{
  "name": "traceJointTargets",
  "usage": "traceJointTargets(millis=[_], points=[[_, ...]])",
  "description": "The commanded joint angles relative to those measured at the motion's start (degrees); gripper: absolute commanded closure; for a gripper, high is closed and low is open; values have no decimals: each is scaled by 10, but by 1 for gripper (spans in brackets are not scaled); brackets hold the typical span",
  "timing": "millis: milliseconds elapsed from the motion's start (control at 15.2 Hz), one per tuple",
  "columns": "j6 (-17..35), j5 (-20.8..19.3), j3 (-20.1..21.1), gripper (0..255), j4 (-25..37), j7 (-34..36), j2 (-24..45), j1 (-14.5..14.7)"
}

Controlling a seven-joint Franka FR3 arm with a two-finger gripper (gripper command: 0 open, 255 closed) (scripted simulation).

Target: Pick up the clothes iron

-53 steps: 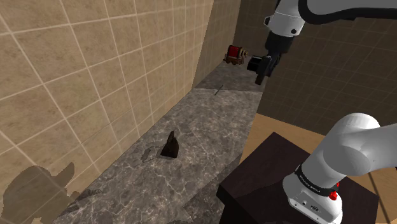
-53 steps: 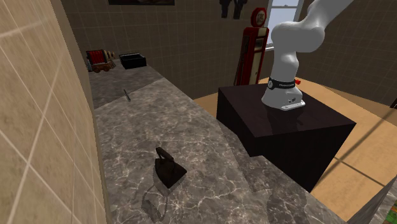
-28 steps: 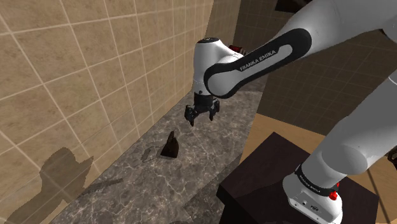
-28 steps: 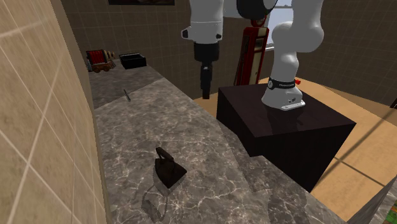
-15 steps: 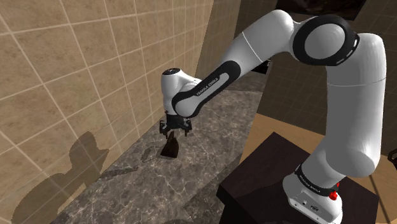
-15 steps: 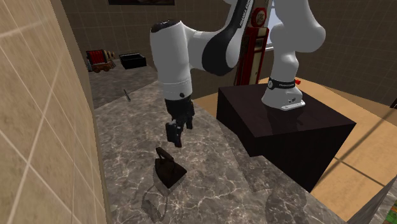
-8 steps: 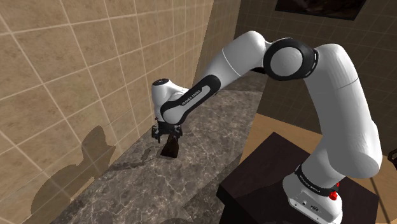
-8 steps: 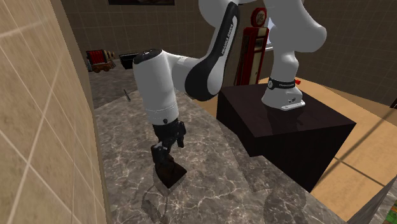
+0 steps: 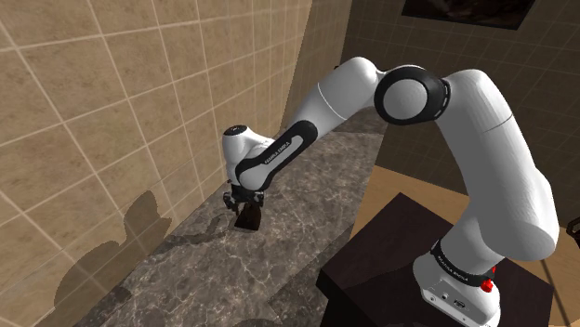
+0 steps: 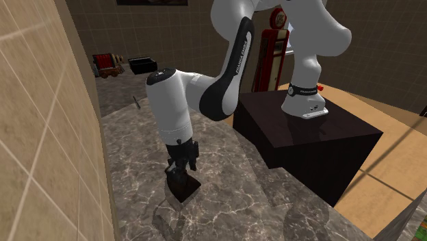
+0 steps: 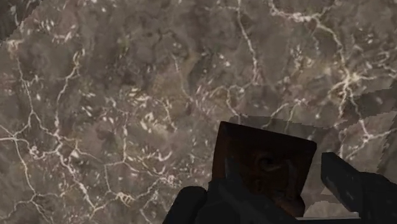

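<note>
Clothes iron [image 11: 264,159], a dark wedge, rests on veined marble counter [image 11: 127,95].

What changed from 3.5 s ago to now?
The arm swung from high up, off the counter, down to the clothes iron. The tool now sits low over it, open and straddling it, not yet clasping. The iron has not moved on the marble counter.

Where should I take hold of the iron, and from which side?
By its raised top, from straight above: the dark iron sits flat on the marble counter, narrow enough to fit between the fingers of the open tool directly over it.
</note>
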Motion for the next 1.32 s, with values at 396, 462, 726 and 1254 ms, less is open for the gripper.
traceJointTargets(millis=[396, 462, 726, 1254], points=[[1, 0, 0, 255, 0, 1, 1, 1], [1, 0, 0, 255, 1, 1, 1, 1], [-11, 4, 4, 255, -5, -2, -16, -4], [-47, 17, 17, 255, -15, -7, -63, -13]])
